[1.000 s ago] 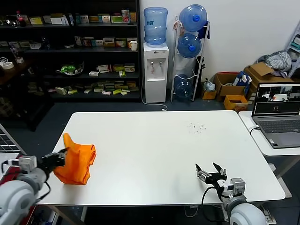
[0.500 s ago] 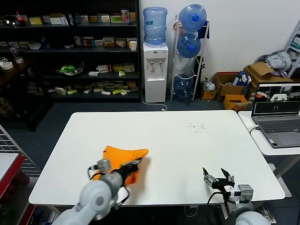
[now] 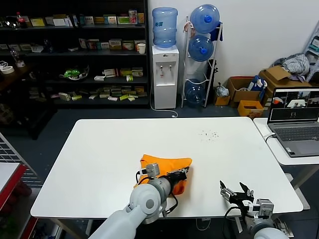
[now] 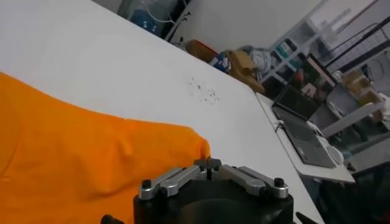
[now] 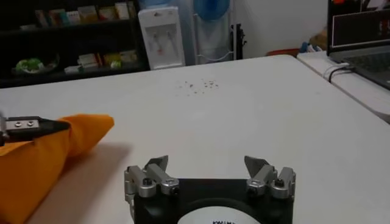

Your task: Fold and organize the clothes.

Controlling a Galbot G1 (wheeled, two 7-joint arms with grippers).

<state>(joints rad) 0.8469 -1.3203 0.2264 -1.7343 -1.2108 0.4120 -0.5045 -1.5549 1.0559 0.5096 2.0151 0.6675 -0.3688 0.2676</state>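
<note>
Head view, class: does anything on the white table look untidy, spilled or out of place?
Yes. The orange T-shirt is folded and hangs partly raised from the left gripper. A scatter of small dark specks marks the table farther back. The right gripper waits open near the front edge.

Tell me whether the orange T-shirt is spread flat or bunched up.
Neither, it is folded. The orange T-shirt is a small folded piece partly lifted off the white table, with the left gripper shut on its edge.
</note>
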